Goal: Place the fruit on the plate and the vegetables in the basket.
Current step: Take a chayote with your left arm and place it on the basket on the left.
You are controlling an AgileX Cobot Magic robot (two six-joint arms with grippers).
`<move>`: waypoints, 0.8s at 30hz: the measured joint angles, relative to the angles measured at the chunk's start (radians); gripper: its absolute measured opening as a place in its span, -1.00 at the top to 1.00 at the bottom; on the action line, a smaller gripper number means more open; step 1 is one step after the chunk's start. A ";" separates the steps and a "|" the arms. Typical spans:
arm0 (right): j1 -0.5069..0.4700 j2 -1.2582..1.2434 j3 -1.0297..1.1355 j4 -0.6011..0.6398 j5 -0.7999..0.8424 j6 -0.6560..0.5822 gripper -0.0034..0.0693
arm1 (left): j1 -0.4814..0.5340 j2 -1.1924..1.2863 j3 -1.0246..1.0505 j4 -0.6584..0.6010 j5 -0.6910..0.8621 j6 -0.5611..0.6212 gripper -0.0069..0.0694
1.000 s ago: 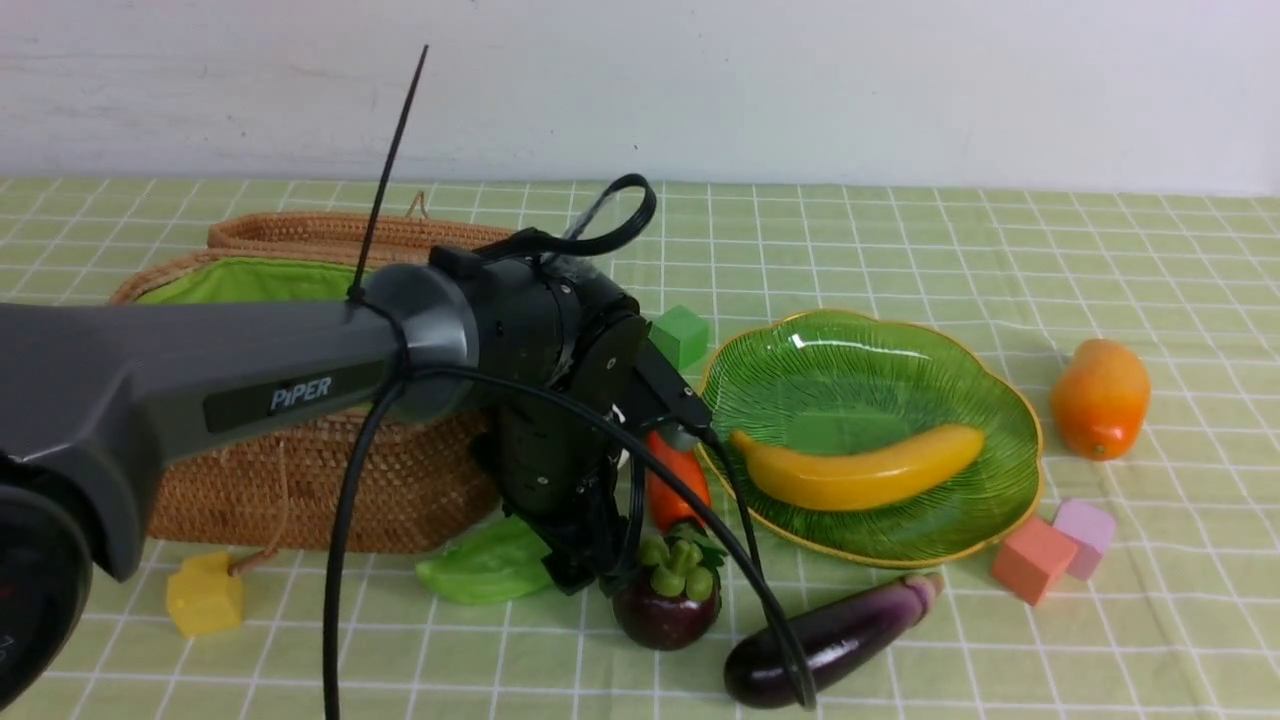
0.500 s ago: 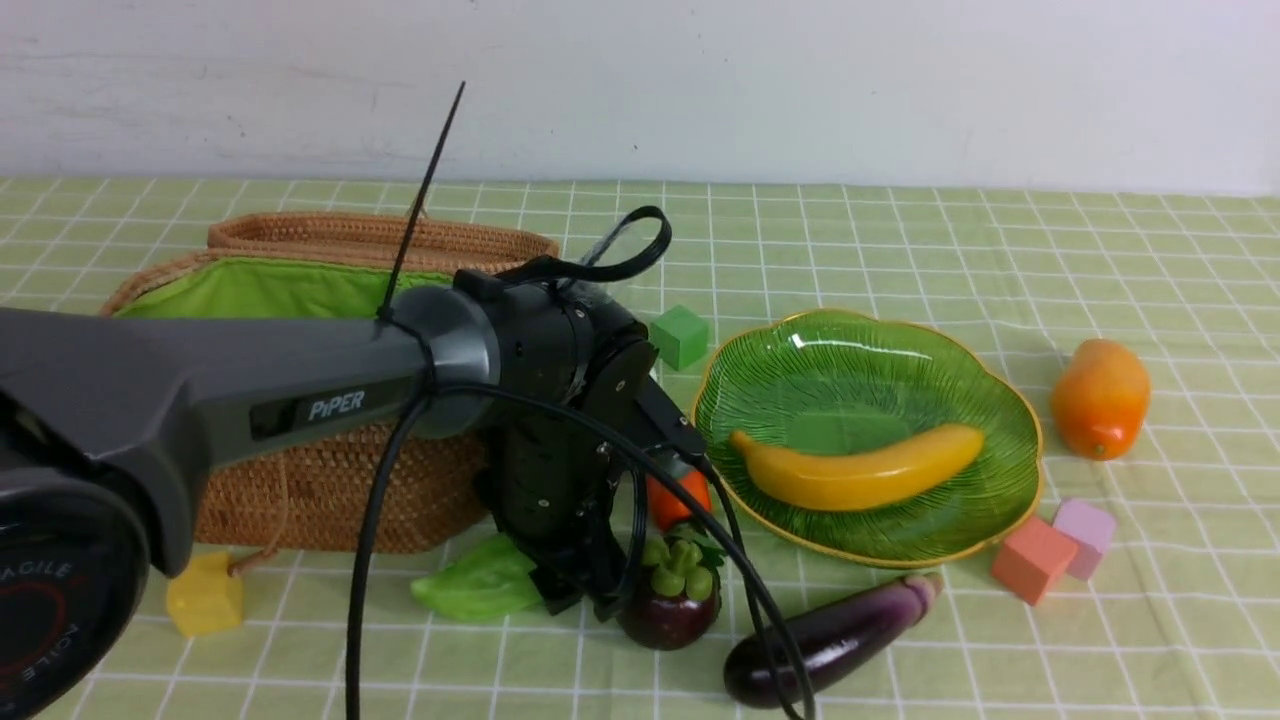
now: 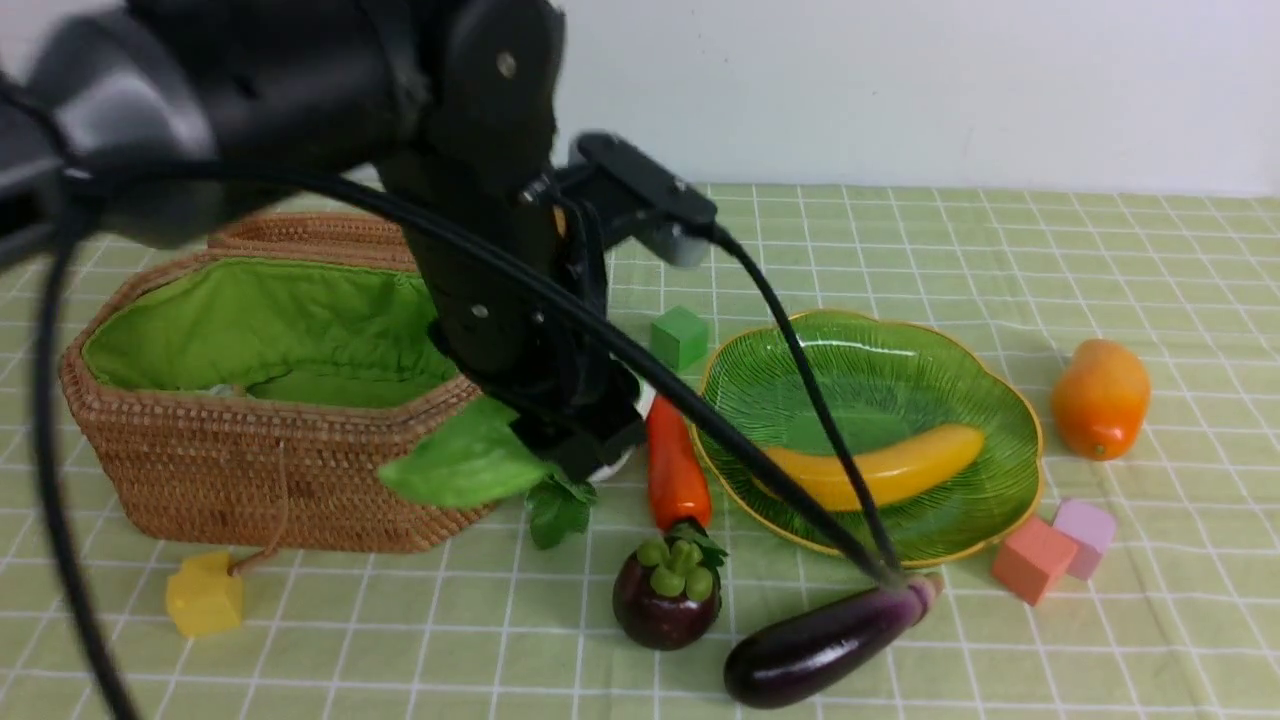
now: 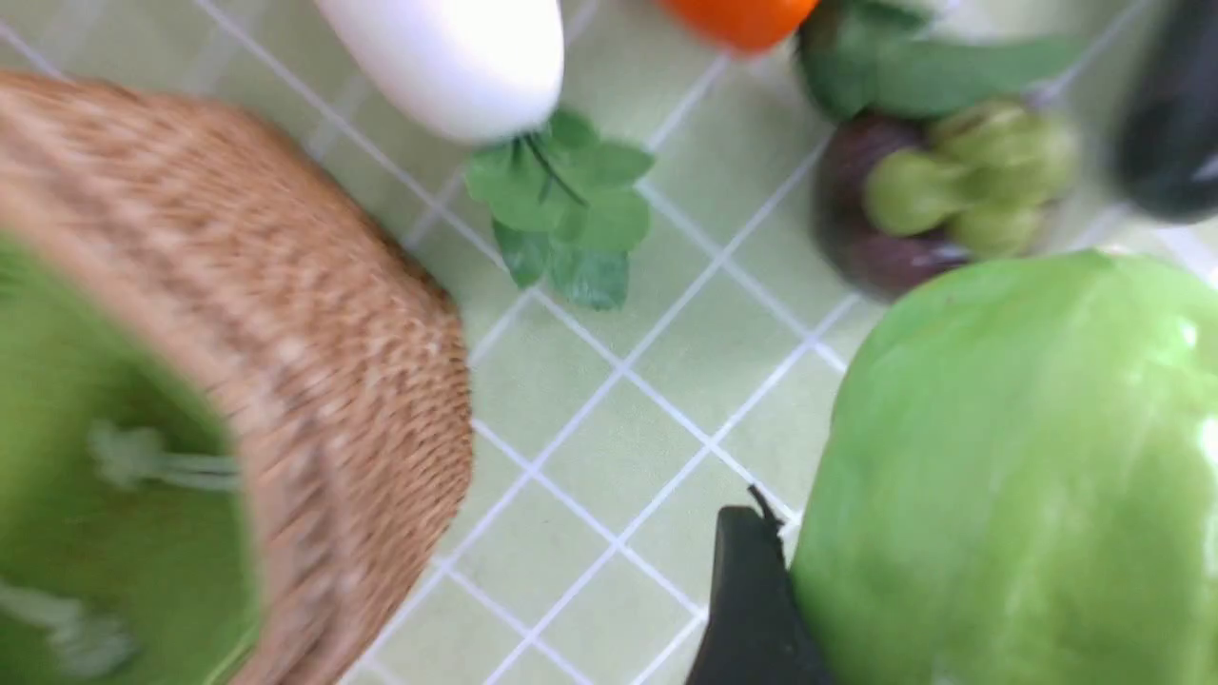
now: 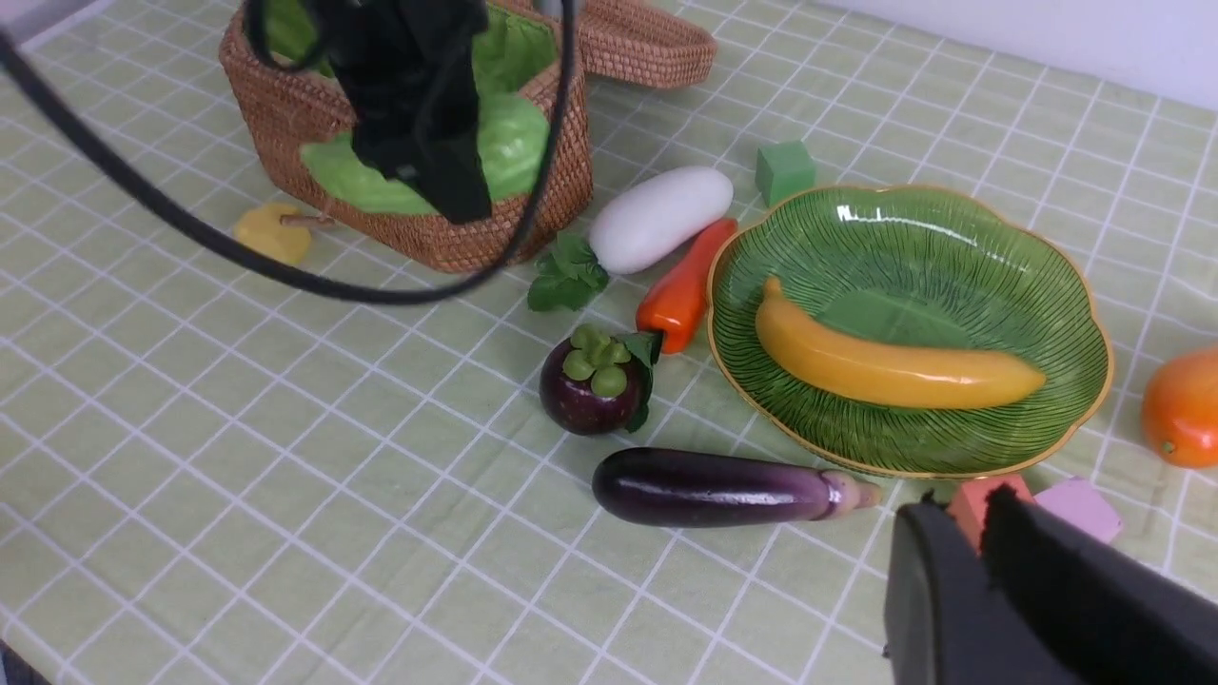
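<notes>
My left gripper [image 3: 545, 450] is shut on the pale-green gourd [image 3: 465, 465] and holds it off the table at the front right corner of the wicker basket [image 3: 270, 480]; the gourd fills the lower right of the left wrist view [image 4: 1009, 476]. The banana [image 3: 880, 470] lies on the green plate [image 3: 850, 370]. The white radish [image 5: 659, 217] and carrot [image 3: 675, 465] lie between basket and plate. The mangosteen [image 3: 667, 600] and eggplant [image 3: 820, 645] lie nearer the front. The orange mango [image 3: 1100, 397] sits right of the plate. My right gripper [image 5: 966, 514] is shut and empty, outside the front view.
A green cube [image 3: 680, 335] sits at the plate's back left, a yellow cube [image 3: 205, 592] in front of the basket, and coral [image 3: 1033, 558] and lilac [image 3: 1085, 530] cubes at the plate's front right. The basket lid [image 3: 310, 230] lies open behind it. My left arm's cables hang across the plate.
My left arm has risen from the table with the gourd, lifting it up and leftward to the basket's corner. The other things have not moved.
</notes>
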 joint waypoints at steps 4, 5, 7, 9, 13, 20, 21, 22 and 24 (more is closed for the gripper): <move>0.000 0.000 0.000 0.000 -0.013 0.000 0.67 | 0.036 -0.119 -0.001 0.160 -0.001 0.006 -0.37; 0.000 0.000 0.000 0.000 -0.014 0.000 0.67 | 0.046 -0.129 -0.001 0.186 -0.004 0.007 -0.37; 0.000 0.000 0.000 0.003 -0.018 0.000 0.67 | 0.139 -0.138 -0.002 0.257 -0.046 0.022 -0.37; 0.000 0.000 0.000 0.005 -0.018 0.000 0.67 | 0.229 -0.113 -0.002 0.260 -0.105 0.067 -0.37; 0.000 0.000 0.000 0.008 -0.018 0.001 0.67 | 0.369 -0.018 -0.002 0.198 -0.194 0.179 -0.37; 0.000 0.000 0.000 0.012 -0.020 0.001 0.67 | 0.430 0.171 0.000 0.188 -0.265 0.215 -0.37; 0.000 0.000 0.000 0.012 -0.020 0.001 0.67 | 0.430 0.178 0.001 0.191 -0.265 0.217 -0.37; 0.000 0.000 0.000 0.014 -0.026 0.001 0.67 | 0.430 0.181 0.001 0.190 -0.266 0.218 -0.37; 0.000 0.001 0.000 0.019 -0.049 -0.008 0.67 | 0.430 0.181 0.001 0.190 -0.270 0.219 -0.37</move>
